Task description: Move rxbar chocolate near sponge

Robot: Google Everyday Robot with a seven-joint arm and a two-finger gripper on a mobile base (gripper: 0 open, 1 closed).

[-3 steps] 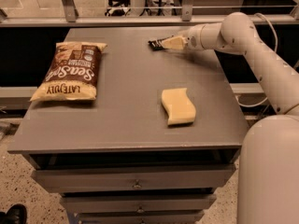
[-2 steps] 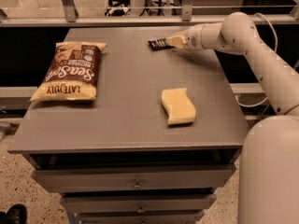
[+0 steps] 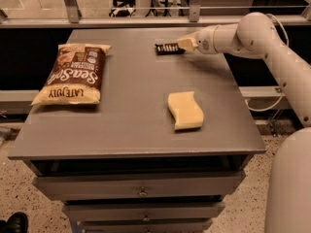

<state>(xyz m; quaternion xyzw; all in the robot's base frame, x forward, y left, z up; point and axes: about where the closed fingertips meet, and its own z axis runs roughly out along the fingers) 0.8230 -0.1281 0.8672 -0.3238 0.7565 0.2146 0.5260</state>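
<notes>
Lying at the left of the table [image 3: 131,123], the brown-and-cream chip bag [image 3: 74,74] carried "Sea Salt" and "LATE JULY" in large print. The rxbar chocolate [image 3: 167,48], a small flat black wrapper whose white lettering was too small to read, sat at the far side, right of centre, its right end pinched in the closed gripper [image 3: 182,44]. The pale yellow, wavy-sided sponge [image 3: 185,111] lay well apart, nearer the front. Bar, gripper, sponge and bag had hardly shifted since a second before.
</notes>
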